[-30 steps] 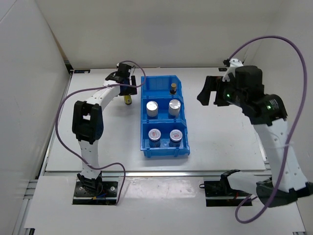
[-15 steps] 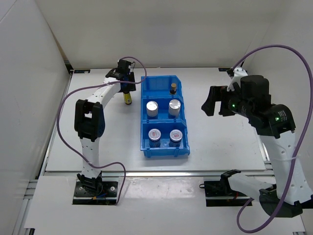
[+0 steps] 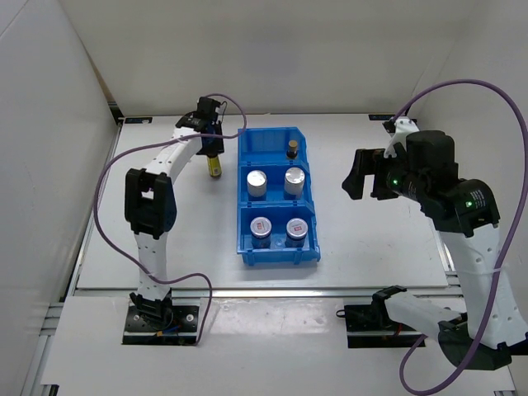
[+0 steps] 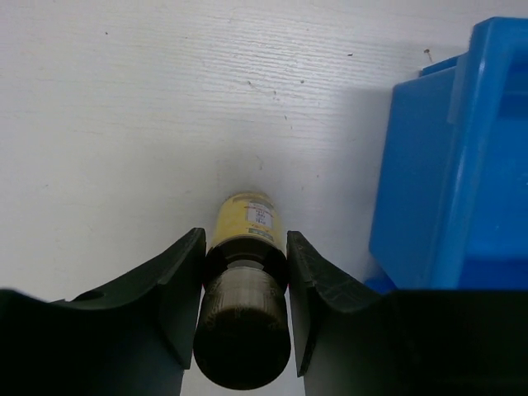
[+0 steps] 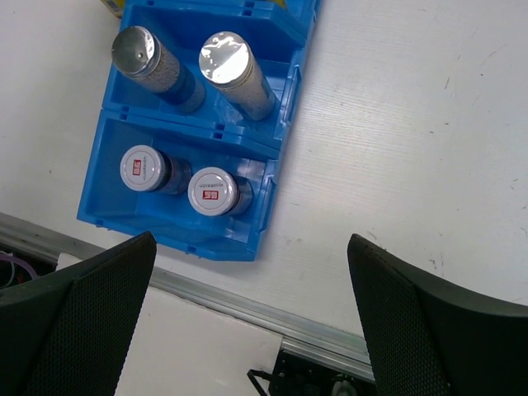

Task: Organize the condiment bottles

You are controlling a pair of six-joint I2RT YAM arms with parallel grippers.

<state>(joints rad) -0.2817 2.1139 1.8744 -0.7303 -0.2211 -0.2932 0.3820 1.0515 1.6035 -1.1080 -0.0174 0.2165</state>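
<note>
My left gripper point(image 3: 211, 154) point(image 4: 245, 241) is shut on a slim amber bottle point(image 3: 214, 167) point(image 4: 245, 216), its fingers pressing just below the dark cap point(image 4: 242, 334), left of the blue bin point(image 3: 242, 194) point(image 4: 450, 165). In the bin's far compartment stands another amber bottle point(image 3: 292, 149). The middle one holds two white-silver cylinders point(image 3: 256, 182) point(image 3: 294, 179) point(image 5: 149, 55) point(image 5: 232, 68). The near one holds two dark jars with red-marked lids point(image 3: 261, 227) point(image 3: 297, 228) point(image 5: 142, 167) point(image 5: 212, 190). My right gripper point(image 3: 357, 173) point(image 5: 252, 241) hangs open and empty above the table, right of the bin.
White walls enclose the table on the left, back and right. A metal rail point(image 5: 247, 309) runs along the table's near edge. The right arm's purple cable point(image 3: 462, 82) loops high above it.
The left jaws have closed from wide open onto the amber bottle. The right arm drew slightly to the right and nearer, then held still.
</note>
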